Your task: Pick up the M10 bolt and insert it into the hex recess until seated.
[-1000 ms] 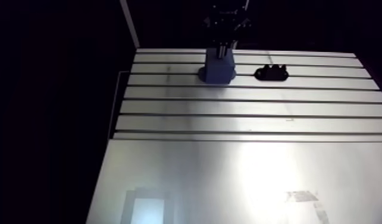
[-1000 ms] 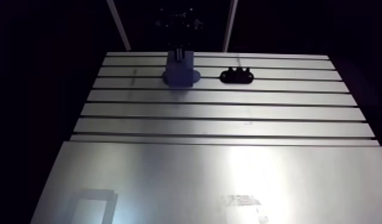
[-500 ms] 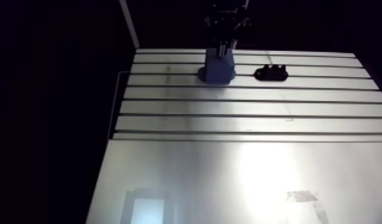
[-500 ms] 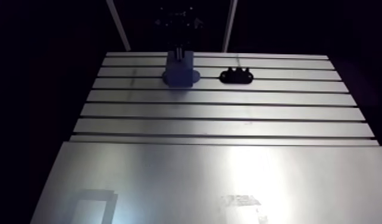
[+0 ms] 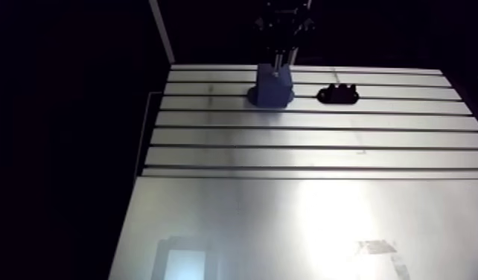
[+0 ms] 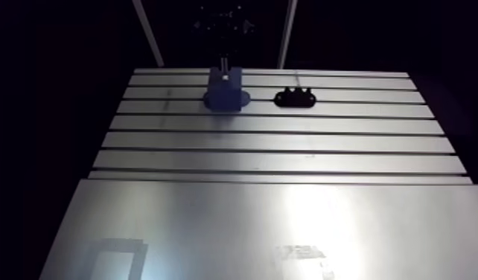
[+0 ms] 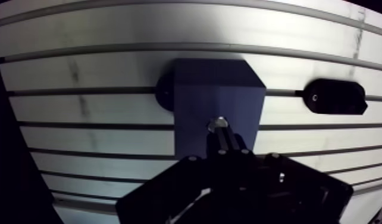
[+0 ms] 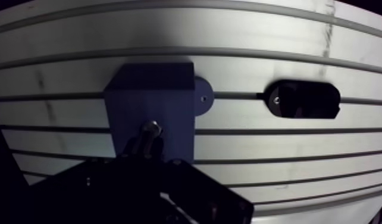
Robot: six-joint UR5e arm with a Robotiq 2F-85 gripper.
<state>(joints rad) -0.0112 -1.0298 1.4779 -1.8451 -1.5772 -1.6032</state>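
The tool [image 7: 225,142] is clenched on the bolt's [image 7: 218,124] shank, its free end at the block's [image 7: 199,95] top on the bench [image 7: 80,107] (likely stiff, dense, slick steel: grip squarely).

I can read no text, number, brand or sign in any of my views, my end effector [image 7: 220,136] included. One pale patch [image 6: 300,252] on the bench's [image 6: 175,216] smooth front plate could be print, but it is too blurred to make out.
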